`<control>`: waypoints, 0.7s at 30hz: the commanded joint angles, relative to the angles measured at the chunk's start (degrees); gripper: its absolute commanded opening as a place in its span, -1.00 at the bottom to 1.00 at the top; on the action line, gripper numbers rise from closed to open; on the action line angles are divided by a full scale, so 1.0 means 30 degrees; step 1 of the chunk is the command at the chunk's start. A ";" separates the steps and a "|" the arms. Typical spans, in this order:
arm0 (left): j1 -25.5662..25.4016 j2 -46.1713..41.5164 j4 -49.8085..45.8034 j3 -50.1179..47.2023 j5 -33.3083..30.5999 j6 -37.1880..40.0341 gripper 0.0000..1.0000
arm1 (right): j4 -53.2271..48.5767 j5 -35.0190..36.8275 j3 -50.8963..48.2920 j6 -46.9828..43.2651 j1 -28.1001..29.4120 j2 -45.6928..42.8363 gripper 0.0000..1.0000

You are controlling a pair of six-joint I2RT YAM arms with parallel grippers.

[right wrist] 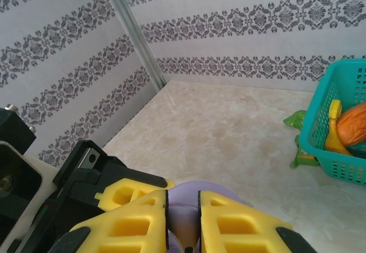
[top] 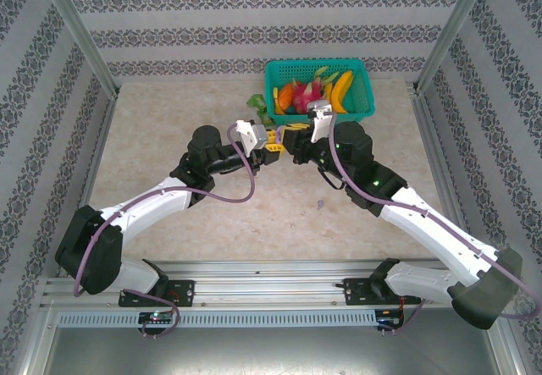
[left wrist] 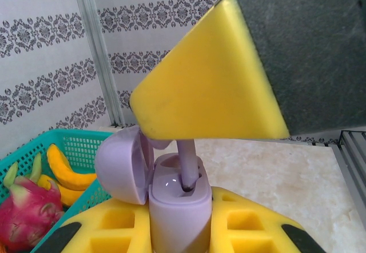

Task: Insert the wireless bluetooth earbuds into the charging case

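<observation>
My left gripper (left wrist: 178,221) is shut on the purple charging case (left wrist: 174,207) and holds it upright, with its lid (left wrist: 117,164) swung open to the left. A purple earbud (left wrist: 187,164) stands stem-down in one slot of the case, and my right gripper (right wrist: 183,207) is shut on it from above. In the right wrist view the earbud (right wrist: 183,221) sits between the yellow fingers, with the case (right wrist: 191,189) just beyond. From above, the left gripper (top: 269,146) and right gripper (top: 290,142) meet over mid-table. A tiny purple piece (top: 322,205), possibly another earbud, lies on the table.
A teal basket (top: 364,96) of toy fruit stands at the back right, just behind the grippers. A green toy (top: 257,104) lies left of it. Patterned walls and metal posts close in the table on three sides.
</observation>
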 commanded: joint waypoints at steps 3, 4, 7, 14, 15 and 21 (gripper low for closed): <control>-0.0288 -0.0374 0.0636 0.0735 0.0050 0.0282 -1.00 | -0.0196 -0.1810 -0.0228 -0.0485 0.0228 0.0277 -0.66; -0.0281 -0.0388 0.0636 0.0760 0.0008 0.0278 -1.00 | -0.0217 -0.1878 -0.0201 -0.0541 0.0293 0.0325 -0.66; -0.0279 -0.0357 0.0682 0.0766 0.0006 0.0225 -1.00 | -0.0388 -0.1965 -0.0150 -0.0661 0.0508 0.0535 -0.66; -0.0287 -0.0323 0.0833 0.0695 -0.0110 0.0126 -1.00 | -0.0674 -0.1972 -0.0078 -0.0593 0.0595 0.0879 -0.64; -0.0281 -0.0286 0.0891 0.0647 -0.0137 0.0089 -1.00 | -0.0780 -0.1897 0.0013 -0.0561 0.0611 0.0955 -0.59; -0.0304 -0.0084 0.1678 0.0119 -0.0454 -0.0243 -1.00 | -0.1417 -0.1026 0.1009 0.0607 0.0342 0.0902 0.02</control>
